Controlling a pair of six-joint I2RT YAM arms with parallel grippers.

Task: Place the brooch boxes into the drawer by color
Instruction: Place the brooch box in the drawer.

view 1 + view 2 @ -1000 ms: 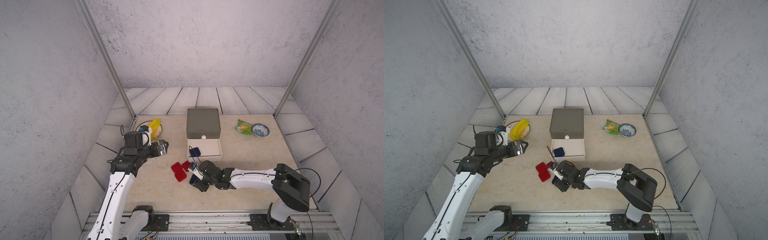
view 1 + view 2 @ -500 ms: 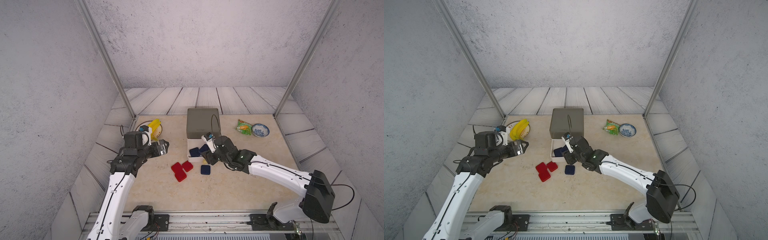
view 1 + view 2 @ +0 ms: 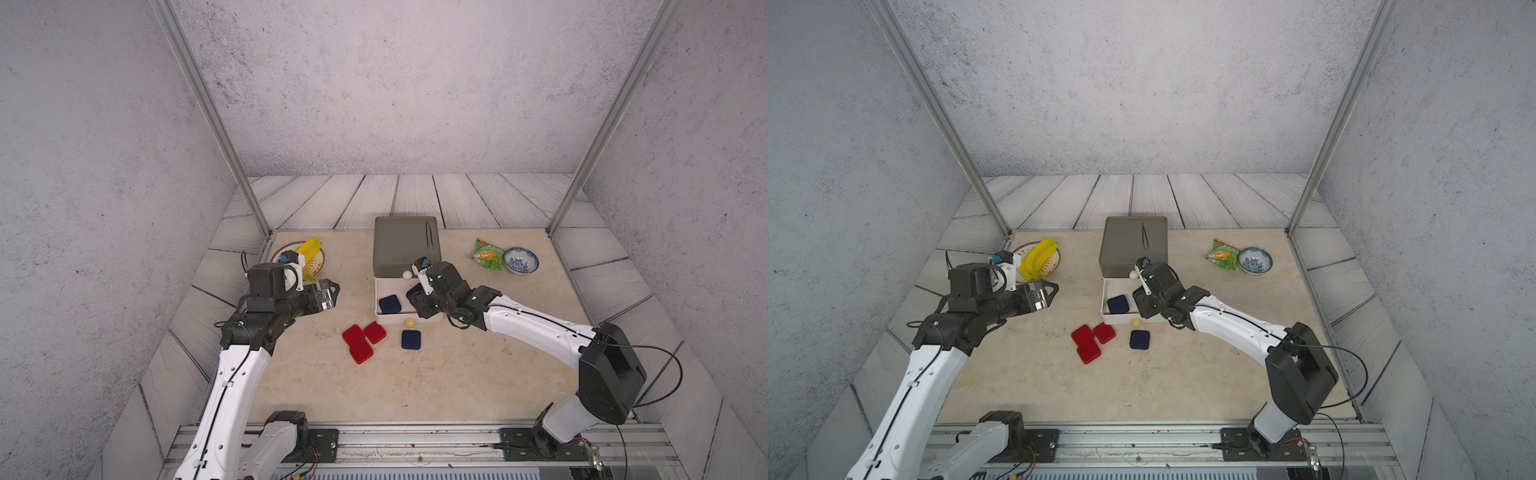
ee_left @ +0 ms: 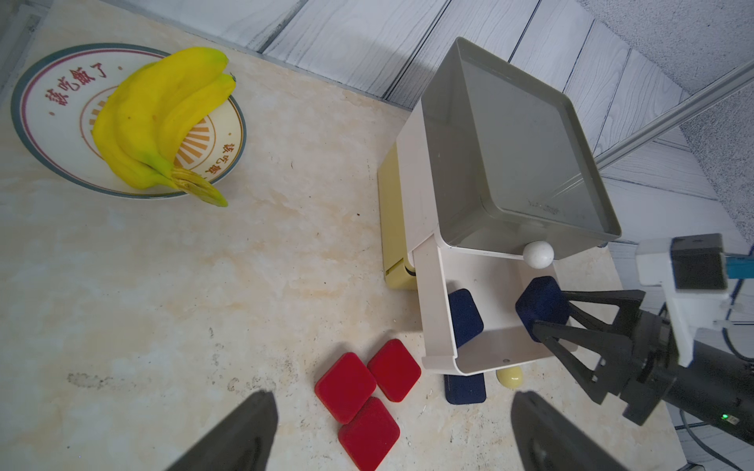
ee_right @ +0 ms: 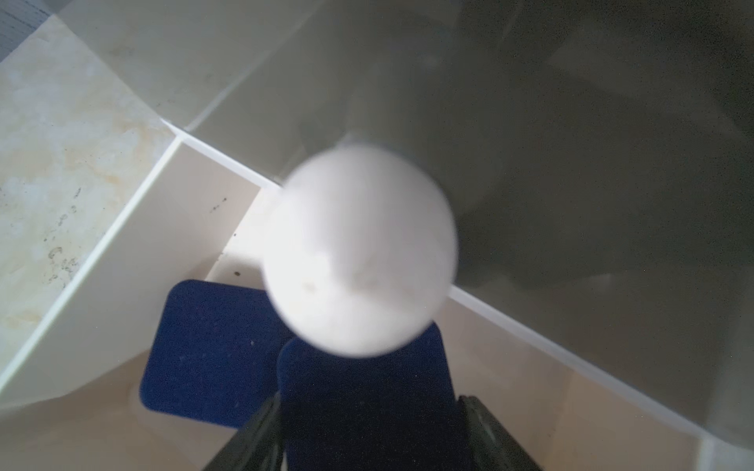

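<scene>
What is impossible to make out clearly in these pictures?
Contents of the grey top tier and the yellow bottom tier: every view, hidden by their own walls.
The navy velvety box held by the right end effector: right wrist view, partly covered by the blurred white round knob.
The second navy box on the table: left wrist view, partly behind the white drawer's front wall.
</scene>
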